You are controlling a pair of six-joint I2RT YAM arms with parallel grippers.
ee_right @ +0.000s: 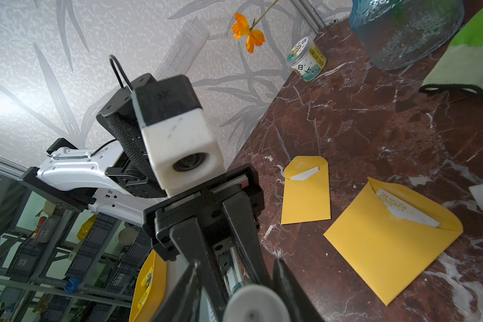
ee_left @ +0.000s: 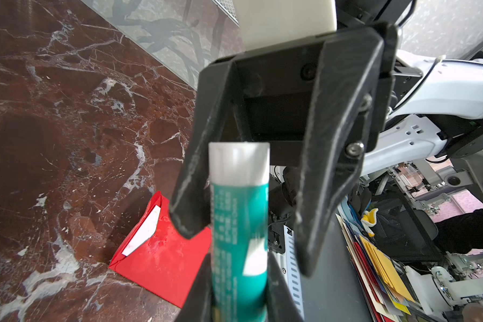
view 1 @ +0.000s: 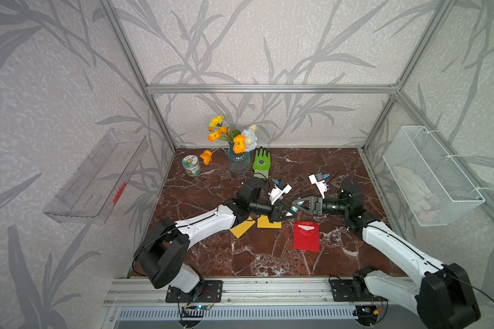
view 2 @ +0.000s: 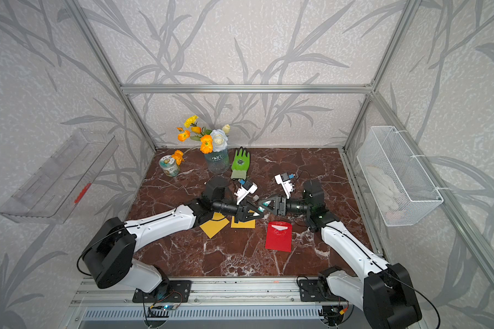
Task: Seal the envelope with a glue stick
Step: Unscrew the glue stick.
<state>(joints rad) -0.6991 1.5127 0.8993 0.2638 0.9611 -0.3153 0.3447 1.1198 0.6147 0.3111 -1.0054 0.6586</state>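
The glue stick (ee_left: 239,223), a teal-printed tube with a white cap end (ee_right: 255,305), hangs above the table between both arms. My left gripper (ee_left: 239,292) is shut on its teal body. My right gripper (ee_left: 246,245) faces it with its fingers straddling the white end, open, with a gap on at least one side. In both top views the two grippers (view 1: 288,214) (view 1: 295,206) meet tip to tip over the table's middle. The red envelope (view 1: 306,236) (view 2: 278,237) lies flat just in front of them, flap open, white paper showing at its mouth (ee_left: 144,231).
Two yellow envelopes (view 1: 241,228) (view 1: 268,223) lie under the left arm's wrist. At the back stand a glass vase of flowers (view 1: 238,161), a green glove (view 1: 261,163) and a small jar (view 1: 191,165). A wire basket (view 1: 431,173) hangs on the right wall, a clear shelf (view 1: 97,176) on the left.
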